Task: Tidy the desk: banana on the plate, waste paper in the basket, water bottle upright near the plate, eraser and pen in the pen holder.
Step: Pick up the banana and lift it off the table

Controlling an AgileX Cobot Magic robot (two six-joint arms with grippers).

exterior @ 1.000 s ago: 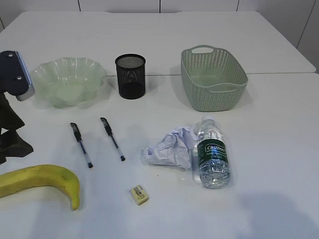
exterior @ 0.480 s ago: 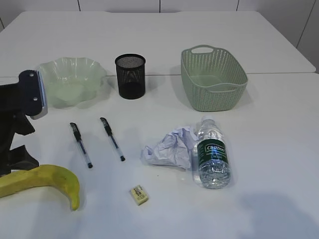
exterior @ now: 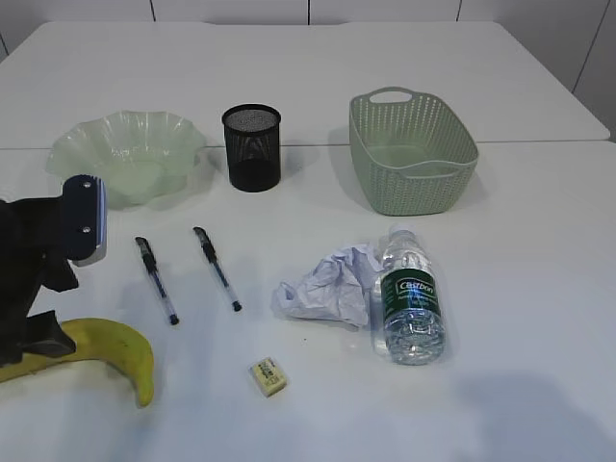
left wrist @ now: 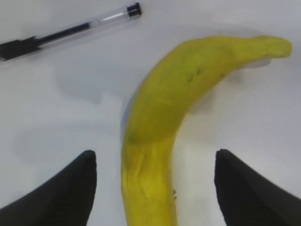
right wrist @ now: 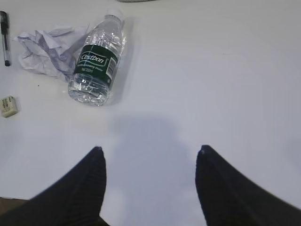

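In the exterior view, a white bench [exterior: 539, 289] carries a pale green ruffled plate [exterior: 130, 154] at the back left, a black mesh pen holder [exterior: 252, 146] just right of it, and a green woven basket [exterior: 411, 149] further right. Two pens [exterior: 156, 279] [exterior: 217, 268] lie side by side in front of the holder, apart from each other. A crumpled waste paper [exterior: 325, 287] touches a water bottle [exterior: 409, 298] lying on its side, cap toward the basket. A small eraser [exterior: 269, 375] sits near the front edge. The banana [exterior: 106, 348] lies at the front left, its left part hidden by the left arm. In the left wrist view, the left tool [left wrist: 155, 188] stands open, its dark fingers [left wrist: 70, 188] on either side of the banana [left wrist: 164, 113] without touching it; a pen [left wrist: 70, 30] lies beyond. In the right wrist view, the right tool [right wrist: 150, 186] is open and holds nothing, above bare bench; the bottle [right wrist: 96, 59], the paper [right wrist: 44, 49] and the eraser [right wrist: 8, 106] lie well ahead to its left.
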